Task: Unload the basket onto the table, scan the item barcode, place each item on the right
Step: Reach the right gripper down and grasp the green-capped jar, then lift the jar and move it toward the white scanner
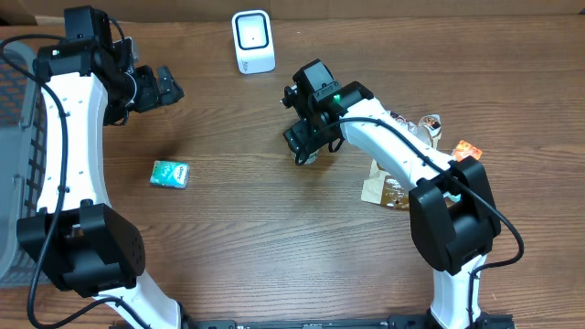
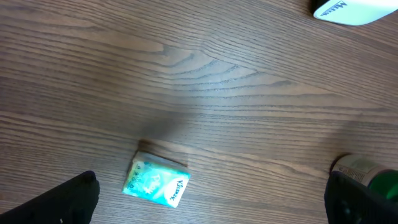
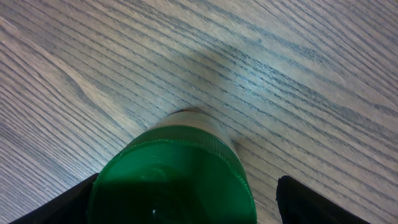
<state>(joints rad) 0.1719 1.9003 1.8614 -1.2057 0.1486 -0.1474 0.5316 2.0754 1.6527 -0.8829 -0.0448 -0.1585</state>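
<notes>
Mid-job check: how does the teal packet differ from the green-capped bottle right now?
The teal packet lies flat; the green-capped bottle appears to stand cap-up. The packet is a thin rectangle; the bottle is round. The packet sits alone in the open; the bottle is between the open fingers of the right gripper. Both rest on the wooden table.

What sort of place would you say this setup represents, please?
Most likely a mock shop checkout on a lab bench: a white barcode scanner stands at the far edge of the table, small retail goods like a teal packet and snack packets lie on it, and a grey basket sits at the left.
</notes>
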